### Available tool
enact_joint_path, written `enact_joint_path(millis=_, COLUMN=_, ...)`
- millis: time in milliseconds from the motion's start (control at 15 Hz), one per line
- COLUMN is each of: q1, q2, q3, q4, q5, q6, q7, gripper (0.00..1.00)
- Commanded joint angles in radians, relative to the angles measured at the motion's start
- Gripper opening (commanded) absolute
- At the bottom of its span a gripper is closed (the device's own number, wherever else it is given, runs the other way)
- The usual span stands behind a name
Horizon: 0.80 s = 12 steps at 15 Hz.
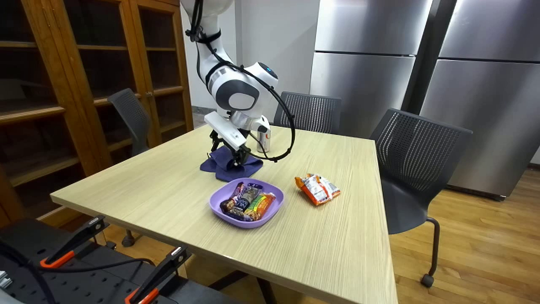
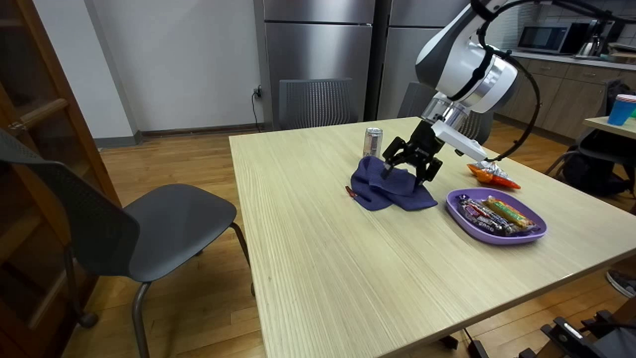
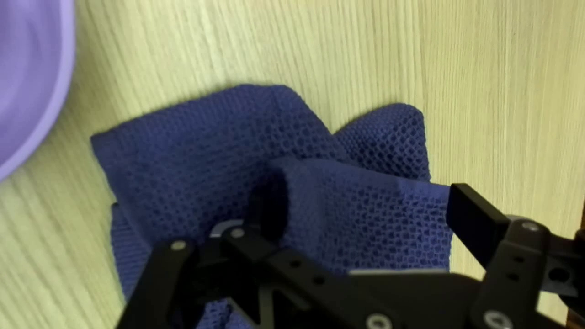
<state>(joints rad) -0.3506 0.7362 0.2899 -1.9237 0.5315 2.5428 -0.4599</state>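
Though rumpled, blue cloth [image 3: 315, 196] beneath the gripper [image 3: 363, 208], partly between spread fingers [image 3: 475, 224].

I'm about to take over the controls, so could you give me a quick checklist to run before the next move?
1. Gripper open: ok, its jaws stand wide apart.
2. Blue cloth between the jaws: ok, part of it shows there in the wrist view.
3. Blue cloth gripped: not ok, the jaws are not closed on it.
4. Can upright: ok, in both exterior views.
5. Snack bars inside the purple bowl: ok.
6. Reddish object at the cloth's edge identified: cannot tell, too small in an exterior view.
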Motion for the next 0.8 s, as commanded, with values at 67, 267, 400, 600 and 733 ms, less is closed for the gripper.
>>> enact_joint_path(millis=67, q1=-0.032, q2=-0.013, q3=0.024, q4=-0.011, q5=0.033, q6=-0.029, q7=-0.041, gripper=1.0)
enact_joint_path(millis=267, q1=-0.036, q2=-0.016, q3=0.025, q4=-0.016, q5=0.045, q6=-0.028, q7=-0.048, gripper=1.0)
enact_joint_path(millis=400, q1=-0.035, q2=-0.018, q3=0.025, q4=-0.018, q5=0.055, q6=-0.029, q7=-0.056, gripper=1.0)
enact_joint_path(millis=600, q1=-0.032, q2=-0.023, q3=0.025, q4=-0.022, q5=0.066, q6=-0.029, q7=-0.07, gripper=1.0)
enact_joint_path(millis=733, q1=-0.031, q2=-0.026, q3=0.025, q4=-0.026, q5=0.072, q6=-0.029, q7=-0.077, gripper=1.0)
